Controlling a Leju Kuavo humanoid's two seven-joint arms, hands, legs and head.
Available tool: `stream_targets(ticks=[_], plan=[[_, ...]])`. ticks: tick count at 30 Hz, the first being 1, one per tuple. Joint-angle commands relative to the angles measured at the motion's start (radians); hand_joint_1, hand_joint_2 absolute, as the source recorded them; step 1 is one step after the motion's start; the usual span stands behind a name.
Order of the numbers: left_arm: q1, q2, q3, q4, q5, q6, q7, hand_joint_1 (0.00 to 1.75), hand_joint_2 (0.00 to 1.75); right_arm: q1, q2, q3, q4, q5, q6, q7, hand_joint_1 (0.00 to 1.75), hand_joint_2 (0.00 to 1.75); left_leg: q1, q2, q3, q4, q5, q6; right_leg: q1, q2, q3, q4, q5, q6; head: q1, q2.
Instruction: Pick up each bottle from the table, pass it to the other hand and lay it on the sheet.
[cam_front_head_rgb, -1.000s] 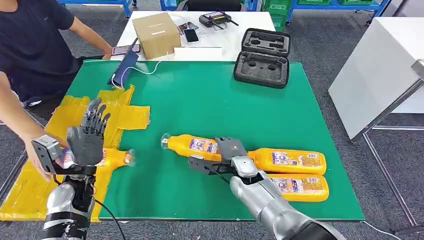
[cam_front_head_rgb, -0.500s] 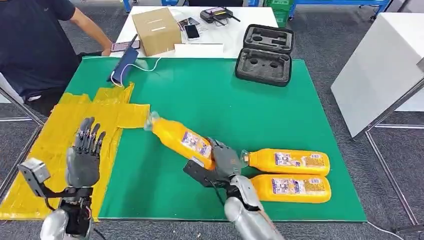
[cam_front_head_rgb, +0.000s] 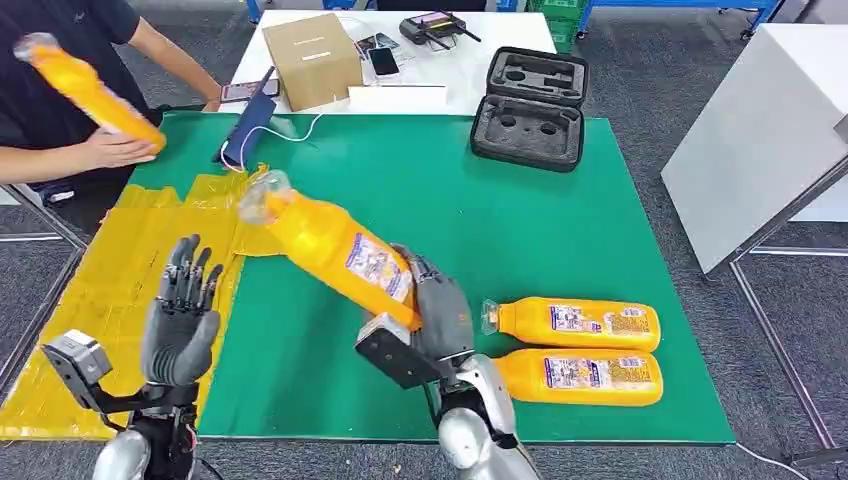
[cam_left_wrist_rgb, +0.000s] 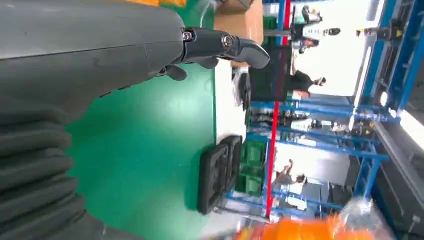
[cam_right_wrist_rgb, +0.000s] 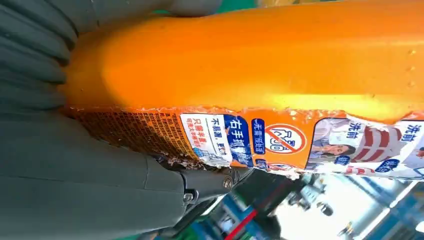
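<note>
Lifted higher now, the bottle (cam_front_head_rgb: 335, 250) is riding in the gripping right hand (cam_front_head_rgb: 435, 322) toward the waiting, spread-fingered left hand (cam_front_head_rgb: 180, 315).

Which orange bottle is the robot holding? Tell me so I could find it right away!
Look at the big green table. Near its front edge, the robot's right hand grips an orange bottle by its bottom end. It is the one lifted off the table and tilted, its clear cap pointing toward the yellow sheet, while the two other bottles lie flat side by side.
</note>
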Motion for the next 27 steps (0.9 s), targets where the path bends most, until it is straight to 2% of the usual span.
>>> stream_targets(ticks=[1, 9, 14, 18, 23, 24, 25, 27], plan=[[0.025, 0.004, -0.156, -0.043, -0.025, -0.014, -0.001, 0.0, 1.75, -0.118, -0.034, 0.177, 0.175, -0.004, 0.02, 0.016, 1.75, 1.75, 0.0, 0.002, 0.001, 0.0, -0.001, -0.001, 0.0, 0.003, 0.001, -0.001, 0.0, -0.001, 0.0, 0.0], [0.023, 0.012, -0.158, -0.041, -0.021, -0.019, -0.002, 0.0, 1.75, -0.12, -0.041, 0.185, 0.176, -0.003, 0.022, 0.017, 1.75, 1.75, 0.001, 0.001, 0.002, -0.001, -0.001, -0.001, 0.001, 0.002, 0.002, -0.002, 0.0, -0.001, 0.0, 0.0], [0.044, 0.018, -0.208, -0.054, 0.004, -0.023, 0.001, 0.0, 1.75, -0.157, -0.024, 0.297, 0.332, 0.018, 0.043, 0.012, 1.75, 1.75, 0.001, 0.002, 0.002, -0.001, -0.001, -0.001, 0.001, 0.003, 0.002, -0.002, 0.0, -0.001, 0.0, 0.0], [0.064, 0.011, -0.202, -0.058, 0.009, -0.019, -0.013, 0.0, 1.75, -0.174, -0.014, 0.4, 0.427, 0.033, 0.059, -0.004, 1.75, 1.75, 0.001, 0.003, 0.004, -0.002, -0.001, -0.002, 0.001, 0.004, 0.005, -0.002, -0.001, -0.002, 0.0, 0.0], [0.078, 0.002, -0.179, -0.055, 0.01, -0.021, -0.033, 0.0, 1.75, -0.167, -0.02, 0.48, 0.456, 0.04, 0.075, -0.045, 1.75, 1.75, 0.001, 0.001, 0.003, -0.001, -0.001, -0.001, 0.001, 0.003, 0.004, -0.002, -0.001, -0.001, 0.0, 0.0], [0.078, 0.001, -0.167, -0.05, 0.016, -0.024, -0.038, 0.07, 1.75, -0.167, -0.024, 0.5, 0.441, 0.042, 0.083, -0.052, 1.75, 1.75, 0.001, 0.002, 0.005, -0.002, -0.002, -0.001, 0.001, 0.003, 0.005, -0.003, -0.001, -0.001, 0.0, 0.0], [0.077, 0.002, -0.16, -0.047, 0.021, -0.027, -0.042, 1.73, 1.75, -0.166, -0.026, 0.51, 0.427, 0.041, 0.086, -0.053, 1.75, 1.75, 0.001, 0.001, 0.005, -0.002, -0.002, -0.001, 0.001, 0.003, 0.005, -0.003, -0.001, -0.001, 0.0, 0.0], [0.08, 0.001, -0.143, -0.046, 0.037, -0.041, -0.055, 1.75, 1.75, -0.169, -0.035, 0.532, 0.393, 0.043, 0.095, -0.053, 1.75, 1.75, 0.001, 0.0, 0.002, -0.001, -0.001, -0.001, 0.001, 0.002, 0.002, -0.002, -0.001, -0.001, 0.0, 0.0]])
